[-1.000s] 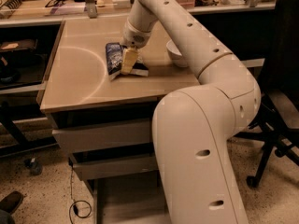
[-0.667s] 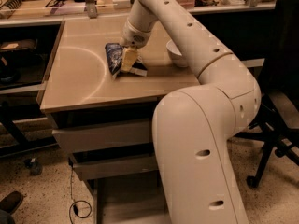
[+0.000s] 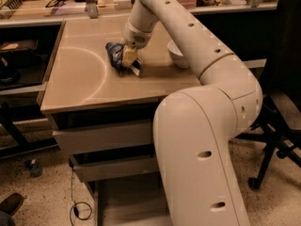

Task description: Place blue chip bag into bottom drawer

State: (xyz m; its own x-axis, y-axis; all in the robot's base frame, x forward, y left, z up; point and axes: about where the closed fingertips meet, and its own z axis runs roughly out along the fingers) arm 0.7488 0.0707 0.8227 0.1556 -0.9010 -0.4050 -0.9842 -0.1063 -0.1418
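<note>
Blue chip bag sits clamped in my gripper fingers on the surface, ready for the bottom drawer.

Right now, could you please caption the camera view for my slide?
The gripper at the blue chip bag on the countertop, bottom drawer open below.

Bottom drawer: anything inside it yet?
Visible floor of the bottom drawer is bare; its right part is hidden by the robot's body. The blue chip bag is on the countertop, gripper at it.
</note>
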